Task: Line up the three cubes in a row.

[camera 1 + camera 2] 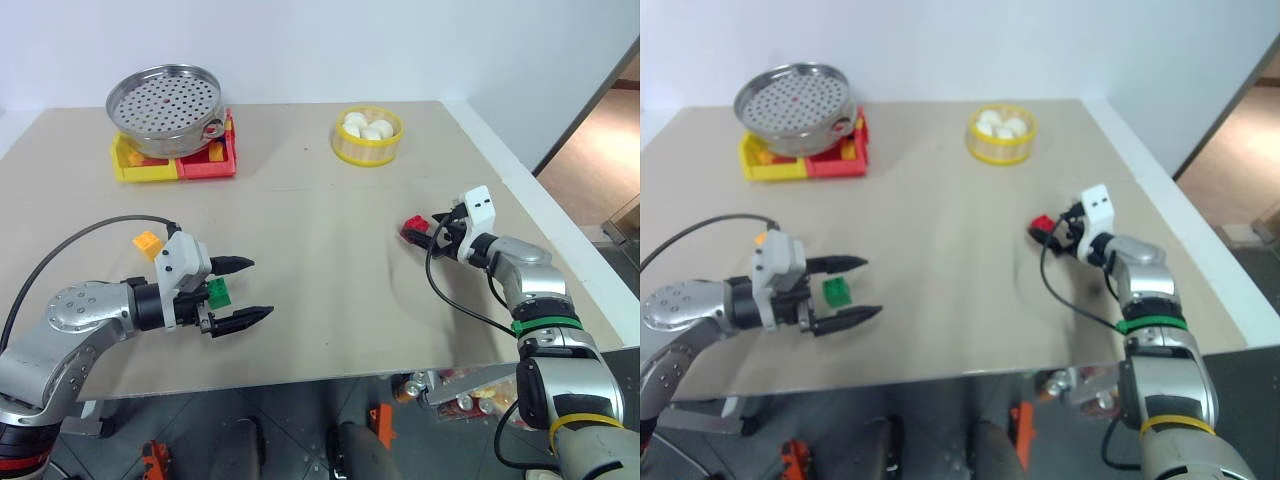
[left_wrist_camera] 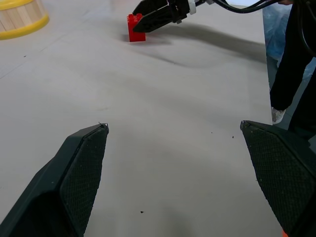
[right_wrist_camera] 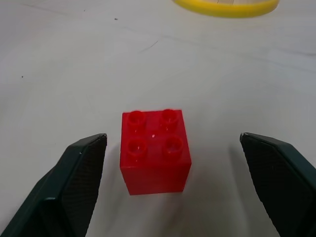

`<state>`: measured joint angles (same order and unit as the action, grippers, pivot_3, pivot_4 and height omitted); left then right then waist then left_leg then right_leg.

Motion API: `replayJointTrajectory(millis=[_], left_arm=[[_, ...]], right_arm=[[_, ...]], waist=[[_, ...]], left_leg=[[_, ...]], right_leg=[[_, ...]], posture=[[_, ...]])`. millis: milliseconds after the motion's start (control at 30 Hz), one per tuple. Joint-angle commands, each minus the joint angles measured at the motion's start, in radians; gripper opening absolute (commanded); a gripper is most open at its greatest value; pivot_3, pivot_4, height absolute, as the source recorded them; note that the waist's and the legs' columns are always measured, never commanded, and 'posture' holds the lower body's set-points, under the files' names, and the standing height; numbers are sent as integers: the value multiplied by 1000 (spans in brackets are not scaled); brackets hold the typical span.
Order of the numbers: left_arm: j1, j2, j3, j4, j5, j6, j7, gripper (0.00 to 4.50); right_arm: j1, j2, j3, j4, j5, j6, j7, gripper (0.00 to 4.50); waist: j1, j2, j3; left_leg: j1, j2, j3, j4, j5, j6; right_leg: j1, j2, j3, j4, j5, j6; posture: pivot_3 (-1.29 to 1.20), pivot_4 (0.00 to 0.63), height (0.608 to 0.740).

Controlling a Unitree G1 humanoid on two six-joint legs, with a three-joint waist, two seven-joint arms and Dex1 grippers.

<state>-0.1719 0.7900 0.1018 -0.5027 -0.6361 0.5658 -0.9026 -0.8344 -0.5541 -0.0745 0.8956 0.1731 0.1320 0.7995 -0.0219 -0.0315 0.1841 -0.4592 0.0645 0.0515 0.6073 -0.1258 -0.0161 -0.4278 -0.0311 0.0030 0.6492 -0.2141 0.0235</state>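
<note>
The red cube (image 3: 155, 150) rests on the table at the right, studs up. My right gripper (image 3: 173, 136) is open around it, one finger on each side, and neither finger touches it. The same red cube (image 1: 411, 230) shows just at the tips of the right gripper (image 1: 424, 233) in the head view. The green cube (image 1: 218, 292) lies on the table at the left, seen between the bases of the fingers of my open left gripper (image 1: 261, 288). Nothing sits between those fingers in the left wrist view. The orange-yellow cube (image 1: 148, 242) lies just behind the left hand.
A perforated metal steamer pan (image 1: 165, 105) sits on red and yellow trays (image 1: 207, 166) at the back left. A yellow-rimmed bowl (image 1: 368, 152) of white balls stands at the back centre-right. The table's right edge (image 1: 545, 205) runs close to the right arm.
</note>
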Motion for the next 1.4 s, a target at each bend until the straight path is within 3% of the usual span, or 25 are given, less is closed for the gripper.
replayJointTrajectory(millis=[33, 233, 267, 467, 667, 867, 1400], left_arm=[[-4, -8, 2, -24, 5, -23, 2, 4500], [3, -16, 3, -26, 18, -22, 10, 4500], [8, -16, 6, -25, 20, -23, 12, 4500], [32, -16, 21, -22, 24, -21, 20, 4500], [49, -22, 27, -21, 18, -12, 33, 4500], [74, -16, 42, -31, 11, 1, 39, 4500], [133, -9, 85, -96, -5, 32, 86, 4500]], right_arm=[[-35, 8, -14, 18, 4, -23, 26, 3433], [-43, 15, -13, 46, -12, -52, 35, 1358], [-46, 12, -9, 42, -16, -57, 45, 1238], [-104, -1, 49, -20, -24, -22, 230, 1241], [-176, 41, 246, -110, -86, -43, 567, 1241], [-242, 80, 359, -45, -153, -132, 739, 1241], [-302, 137, 341, 180, -187, -269, 715, 1241]], waist=[[0, 0, 0], [0, 0, 0], [0, 0, 0], [-2, 0, 0], [-2, 0, 0], [1, 0, 0], [0, 0, 0]], left_leg=[[0, 0, 0, 0, 0, 0], [0, 0, 0, 0, 0, 0], [0, 0, 0, 0, 0, 0], [0, 0, 0, 0, 0, 0], [2, 2, 0, 0, 0, 0], [1, 3, 0, 0, 0, 0], [2, 4, 0, 0, 0, -1]], right_leg=[[0, 0, 0, 0, 0, 0], [0, 0, 0, 0, 1, 1], [0, 0, 0, 0, 1, 1], [0, 1, 1, 0, 1, 1], [0, 2, 1, 1, 1, 0], [0, 3, 0, 1, 1, -2], [0, 3, 0, 1, 2, -3]], posture=[[0, 150, 740], [0, 150, 740], [0, 150, 740], [0, 150, 740], [0, 150, 740], [0, 150, 740], [0, 150, 740]])
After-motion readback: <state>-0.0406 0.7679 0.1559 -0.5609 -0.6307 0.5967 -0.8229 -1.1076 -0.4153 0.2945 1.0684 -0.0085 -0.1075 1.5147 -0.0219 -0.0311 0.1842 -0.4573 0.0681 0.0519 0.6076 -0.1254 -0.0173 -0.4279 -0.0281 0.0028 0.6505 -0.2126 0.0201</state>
